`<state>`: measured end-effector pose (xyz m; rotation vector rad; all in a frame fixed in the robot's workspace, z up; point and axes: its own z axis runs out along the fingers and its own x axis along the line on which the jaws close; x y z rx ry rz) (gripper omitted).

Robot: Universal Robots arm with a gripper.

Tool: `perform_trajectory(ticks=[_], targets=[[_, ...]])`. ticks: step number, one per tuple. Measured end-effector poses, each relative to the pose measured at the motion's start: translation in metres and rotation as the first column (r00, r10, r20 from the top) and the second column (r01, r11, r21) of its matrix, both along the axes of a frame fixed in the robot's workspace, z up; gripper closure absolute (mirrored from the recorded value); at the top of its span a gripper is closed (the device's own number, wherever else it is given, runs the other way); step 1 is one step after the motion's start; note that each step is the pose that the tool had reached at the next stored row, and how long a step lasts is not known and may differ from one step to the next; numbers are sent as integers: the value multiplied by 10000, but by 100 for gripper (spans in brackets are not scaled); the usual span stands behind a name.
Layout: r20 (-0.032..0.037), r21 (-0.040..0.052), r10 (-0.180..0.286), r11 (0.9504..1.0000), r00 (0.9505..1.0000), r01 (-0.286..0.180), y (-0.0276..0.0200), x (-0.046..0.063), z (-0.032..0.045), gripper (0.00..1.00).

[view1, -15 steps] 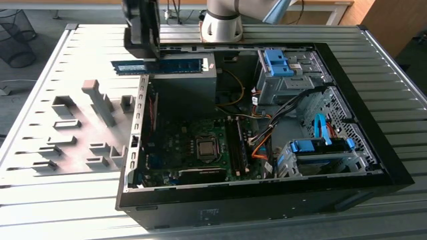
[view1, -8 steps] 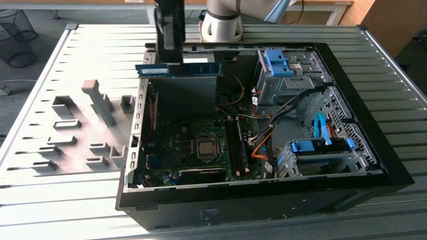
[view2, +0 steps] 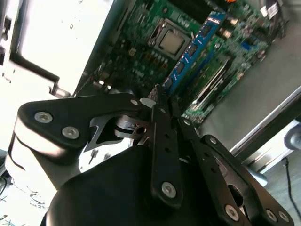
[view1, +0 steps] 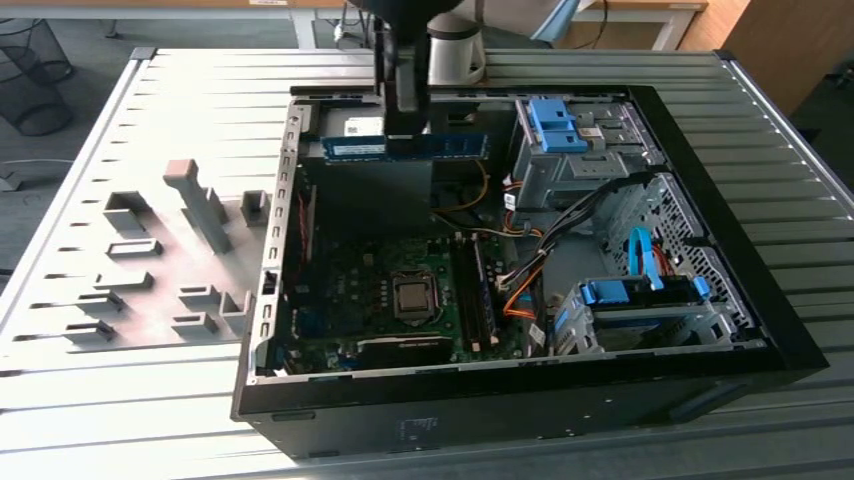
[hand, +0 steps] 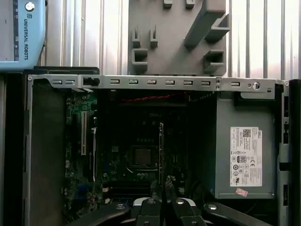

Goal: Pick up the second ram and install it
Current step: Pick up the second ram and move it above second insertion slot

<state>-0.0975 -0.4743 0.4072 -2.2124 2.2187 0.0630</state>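
— Ribbed metal table (view1: 160,420) under all of it, with a wire waste basket (view1: 34,55) on the floor past the exterior view's left corner. An open black computer case (view1: 534,400) lies on its side on the table, and beside it, toward the exterior view's left, sits a flat grey fixture plate (view1: 147,270) with holder blocks standing up from it.

— Where is the second ram (view1: 404,147)?

— Up in the air, over the far part of the case. It's a thin blue stick held level, hanging above the dark panel next to the motherboard (view1: 387,290). The arm (view1: 400,40) comes straight down onto it from above.

— And the pincer (view2: 159,101)?

— Clamped on the stick. In the second wrist view the two black fingers (view2: 162,136) meet tight around the stick's upper edge, and the blue board (view2: 195,49) runs away from them, chips showing, with the processor socket (view2: 171,41) on the green board behind it. In the first wrist view the stick (hand: 161,150) is edge-on, a thin line rising from between the fingertips.

— Anything else inside the case?

— A silver power supply (hand: 244,155) with a pale label in the first wrist view, blue drive brackets (view1: 558,125) toward the exterior view's right, and bundles of orange and black cables (view1: 521,285) between them and the motherboard. The black memory slots (view1: 477,290) lie just beside the socket, well below the stick.
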Motion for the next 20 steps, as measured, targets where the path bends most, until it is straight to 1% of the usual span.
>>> perform_trajectory(ticks=[11, 15, 16, 20], targets=[[0, 1, 0, 10000, 10000, 0, 4, 502, -142, 86], [0, -1, 1, 10000, 10000, -1, 5, 684, -180, 86], [-2, 0, 1, 10000, 10000, -1, 5, 707, -181, 86], [-2, 0, 0, 10000, 10000, 0, 5, 711, -181, 86]])
